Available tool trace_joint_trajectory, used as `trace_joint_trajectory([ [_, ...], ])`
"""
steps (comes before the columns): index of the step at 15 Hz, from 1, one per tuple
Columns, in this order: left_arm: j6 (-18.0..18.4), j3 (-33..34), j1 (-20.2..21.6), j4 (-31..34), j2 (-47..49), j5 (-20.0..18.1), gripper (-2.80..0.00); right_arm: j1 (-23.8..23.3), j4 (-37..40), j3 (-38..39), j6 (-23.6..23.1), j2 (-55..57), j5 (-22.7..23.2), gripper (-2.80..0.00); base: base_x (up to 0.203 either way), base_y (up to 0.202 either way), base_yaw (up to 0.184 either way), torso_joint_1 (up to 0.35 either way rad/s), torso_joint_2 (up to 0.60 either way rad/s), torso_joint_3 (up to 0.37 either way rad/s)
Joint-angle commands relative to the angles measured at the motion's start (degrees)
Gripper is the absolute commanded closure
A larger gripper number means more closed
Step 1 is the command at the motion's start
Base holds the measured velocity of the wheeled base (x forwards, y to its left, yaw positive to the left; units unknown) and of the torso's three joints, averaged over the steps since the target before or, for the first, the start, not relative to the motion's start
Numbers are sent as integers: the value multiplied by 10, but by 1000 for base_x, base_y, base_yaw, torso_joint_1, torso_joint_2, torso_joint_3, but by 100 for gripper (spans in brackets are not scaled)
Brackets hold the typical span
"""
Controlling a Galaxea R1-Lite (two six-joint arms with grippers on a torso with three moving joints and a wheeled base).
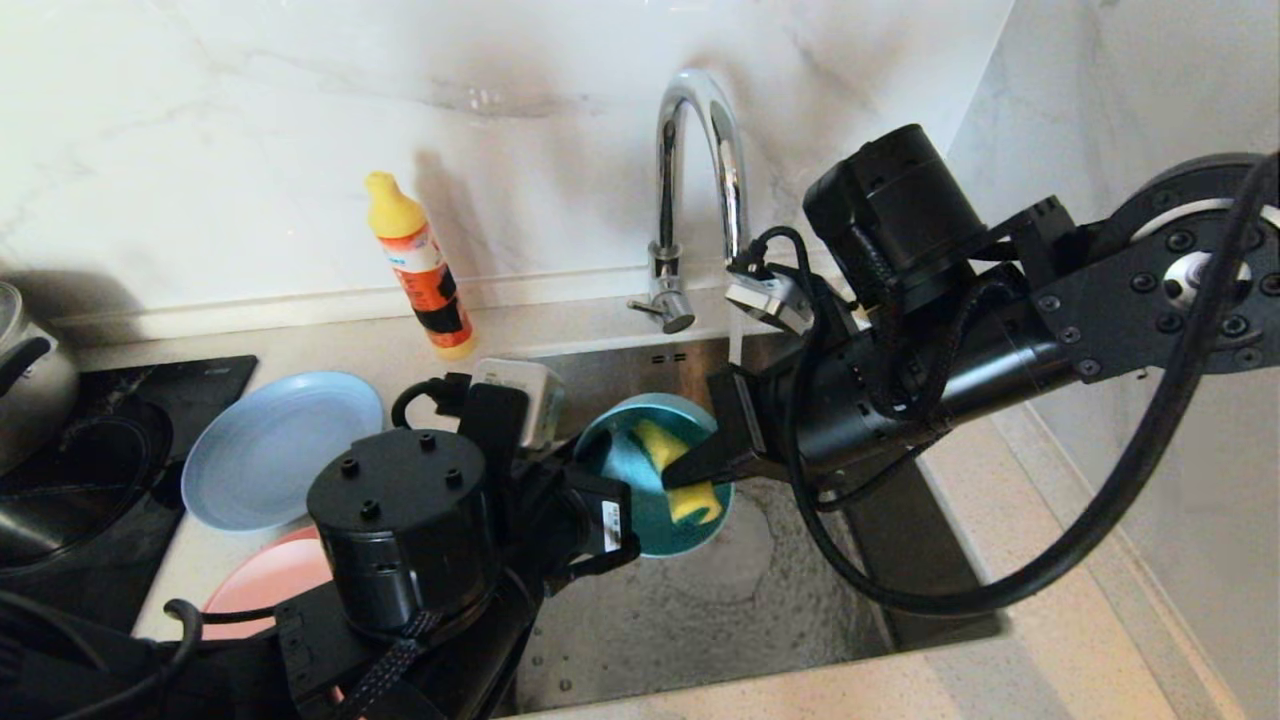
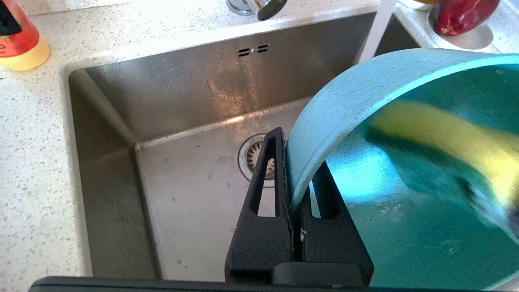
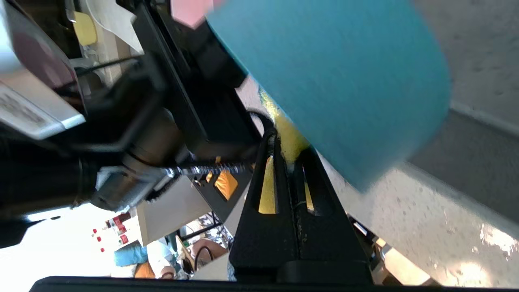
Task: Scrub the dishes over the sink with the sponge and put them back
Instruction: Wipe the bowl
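My left gripper (image 2: 298,162) is shut on the rim of the teal bowl (image 1: 620,450) (image 2: 405,227), holding it tilted on edge over the steel sink (image 1: 650,620) (image 2: 182,182). My right gripper (image 1: 682,472) (image 3: 288,146) reaches in from the right, shut on the yellow sponge (image 1: 692,502) (image 2: 446,138) (image 3: 290,138), which presses against the bowl's inside. A grey-blue plate (image 1: 270,450) lies on the counter left of the sink. A salmon-pink plate (image 1: 265,580) lies nearer me, partly hidden under my left arm.
The chrome gooseneck faucet (image 1: 700,130) stands behind the sink with a thin stream of water running. An orange detergent bottle (image 1: 415,265) stands at the back left. A pot on a black cooktop (image 1: 100,480) is at far left. A white dish with fruit (image 2: 466,24) sits by the sink's corner.
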Motion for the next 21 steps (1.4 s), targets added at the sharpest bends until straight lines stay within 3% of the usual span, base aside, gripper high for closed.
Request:
trace_joint_trajectory([
  [1,-1,3,0,-4,0,2,0,0,3,-17,2,9,1,0,0,0,0,0,0,0],
  [11,-6,1,1,-28,1,2,0,-36,71,-6,-6,-35,3,0,0,0,0,0,0,0],
  [17,-5,-7,1,-28,1,2,0,9,68,41,-3,-12,4,0,0,0,0,0,0,0],
  [21,-6,-11,1,-28,2,2,0,41,66,31,-3,12,3,0,0,0,0,0,0,0],
])
